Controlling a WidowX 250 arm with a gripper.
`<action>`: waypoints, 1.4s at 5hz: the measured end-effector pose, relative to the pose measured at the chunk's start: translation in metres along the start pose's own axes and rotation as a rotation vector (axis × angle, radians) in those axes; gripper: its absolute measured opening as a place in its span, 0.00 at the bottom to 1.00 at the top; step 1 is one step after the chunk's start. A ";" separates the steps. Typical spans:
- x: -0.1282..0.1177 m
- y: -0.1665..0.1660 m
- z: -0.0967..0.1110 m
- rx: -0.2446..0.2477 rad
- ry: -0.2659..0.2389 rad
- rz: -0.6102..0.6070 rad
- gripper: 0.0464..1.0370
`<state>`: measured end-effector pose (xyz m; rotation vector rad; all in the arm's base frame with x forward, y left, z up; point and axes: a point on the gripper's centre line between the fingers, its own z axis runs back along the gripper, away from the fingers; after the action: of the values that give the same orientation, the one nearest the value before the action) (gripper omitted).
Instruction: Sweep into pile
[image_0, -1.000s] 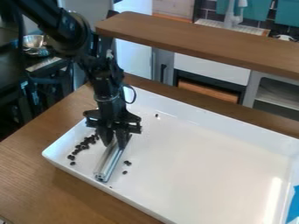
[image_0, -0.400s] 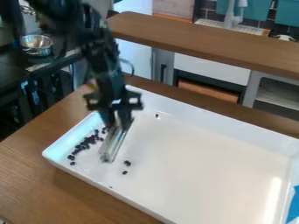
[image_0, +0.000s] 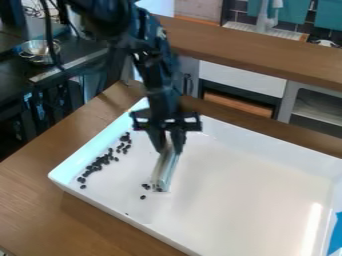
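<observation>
From where I stand, the black gripper (image_0: 168, 147) hangs over the left half of the white tray (image_0: 247, 200), its fingers closed around a metal bar (image_0: 164, 172). The bar slants down toward the tray's near edge, its lower end right by a few stray dark bits (image_0: 146, 186). Most of the small dark pieces (image_0: 101, 161) lie in a loose strip along the left edge, thickest toward the near-left corner.
</observation>
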<state>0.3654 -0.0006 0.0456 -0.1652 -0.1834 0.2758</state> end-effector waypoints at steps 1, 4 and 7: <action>-0.014 -0.005 -0.021 0.037 -0.025 -0.035 0.31; -0.020 0.026 -0.033 0.068 -0.066 -0.081 0.31; -0.010 0.067 -0.034 0.158 -0.149 -0.197 0.31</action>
<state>0.3456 0.0555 -0.0016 0.0311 -0.3224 0.1050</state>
